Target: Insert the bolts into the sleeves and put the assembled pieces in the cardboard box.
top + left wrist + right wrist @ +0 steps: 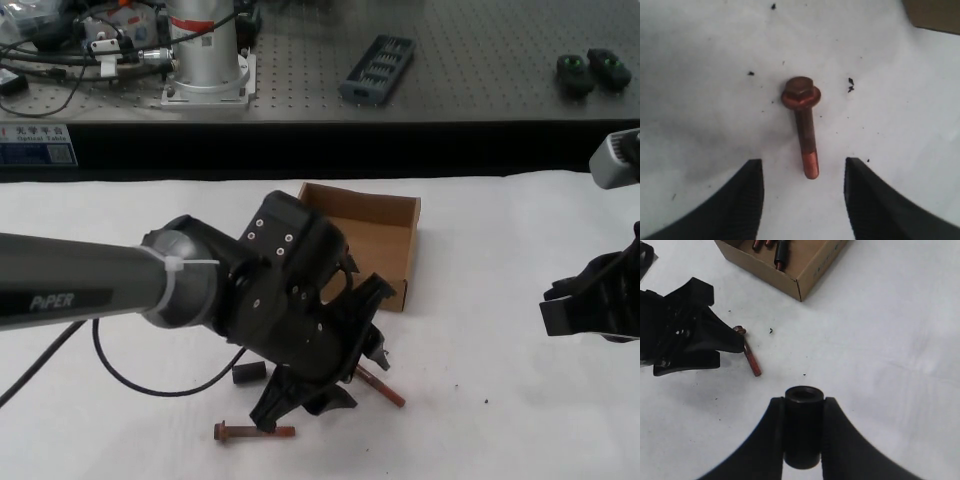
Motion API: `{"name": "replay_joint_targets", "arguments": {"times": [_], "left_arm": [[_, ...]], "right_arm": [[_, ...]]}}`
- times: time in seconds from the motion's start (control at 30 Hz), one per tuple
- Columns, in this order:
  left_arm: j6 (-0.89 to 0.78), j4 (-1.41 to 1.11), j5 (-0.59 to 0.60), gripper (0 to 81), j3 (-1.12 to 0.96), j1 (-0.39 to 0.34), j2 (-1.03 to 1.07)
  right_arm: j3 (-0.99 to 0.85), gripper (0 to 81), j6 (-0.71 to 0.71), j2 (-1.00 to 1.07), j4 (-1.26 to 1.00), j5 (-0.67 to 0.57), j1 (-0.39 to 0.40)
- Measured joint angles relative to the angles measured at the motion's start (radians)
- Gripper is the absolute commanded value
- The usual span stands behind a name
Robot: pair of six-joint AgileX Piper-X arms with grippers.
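We judge the task partly done. The cardboard box (790, 272) already holds some pieces: in the right wrist view we see two coppery ends and a black sleeve-like part inside it, cut off at the edge, so we cannot count them. One bolt (802, 120) lies flat on the white worktop (480, 400) near the box. Our left tool (803, 162) is spread wide, with one finger on each side of the bolt's tip and neither touching it. Our right tool (804, 400) grips a black sleeve (803, 435) with its bore facing outward, well apart from the box. A second bolt (255, 432) and a loose sleeve (248, 373) lie on the worktop just beside the left tool, not yet joined, so at least two pairs remain to assemble and box
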Motion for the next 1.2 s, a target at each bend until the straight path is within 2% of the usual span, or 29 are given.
{"name": "replay_joint_targets", "arguments": {"times": [0.5,0.57,0.87,1.2], "left_arm": [[0.128,0.168,-0.032,33.1,-0.174,-0.002,0.087],[0.132,0.193,-0.042,33.1,-0.179,-0.002,0.09],[0.149,0.262,-0.116,33.1,-0.184,-0.002,0.093],[0.134,0.265,-0.093,33.1,-0.264,-0.011,0.164]], "right_arm": [[0.0,2.5,0.0,-0.04,0.036,0.054,-0.01],[0.0,2.5,0.0,-0.07,0.041,0.099,-0.011],[0.0,2.5,0.0,-0.141,0.028,0.128,-0.025],[0.015,2.5,0.0,-0.141,-0.004,0.12,-0.025]]}}
